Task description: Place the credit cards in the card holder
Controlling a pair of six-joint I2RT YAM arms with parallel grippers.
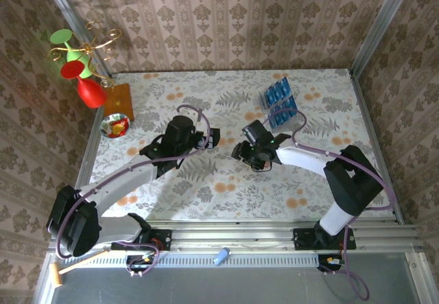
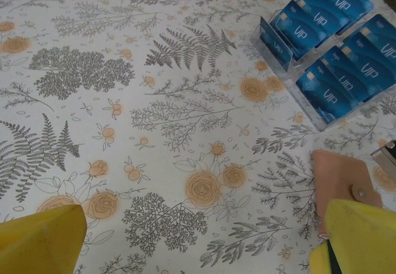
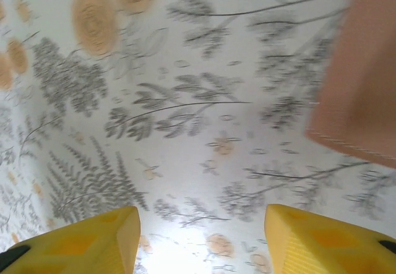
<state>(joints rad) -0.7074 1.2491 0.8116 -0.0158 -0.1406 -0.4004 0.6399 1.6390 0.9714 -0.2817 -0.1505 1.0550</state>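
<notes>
Card holder (image 2: 340, 184) partly hidden behind left claw (image 2: 201, 237), spread wide, empty. Right claw (image 3: 201, 240) parted, empty. Credit cards (image 2: 331, 85) cut off at frame edge.

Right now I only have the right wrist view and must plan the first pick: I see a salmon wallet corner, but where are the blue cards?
Observer: The credit cards stand in a clear rack, beyond the card holder, toward the far wall.
Operator: Is the holder open?
Observer: It looks folded shut, snap stud on top.
Operator: Left arm holding anything?
Observer: No, the left gripper has its jaws wide open over the tablecloth.
</notes>
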